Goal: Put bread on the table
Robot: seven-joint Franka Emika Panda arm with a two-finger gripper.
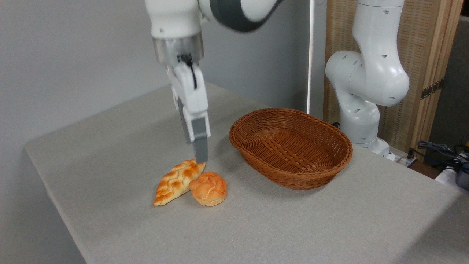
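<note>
Bread lies on the table beside a braided loaf.
Gripper hangs just above, empty; jaw gap cannot be told.

Lab, robot arm, cloth-covered table

One fixed camera looks down across the table corner.

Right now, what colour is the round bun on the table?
Golden-orange bun with a paler base, seen in the fixed camera view.
</note>
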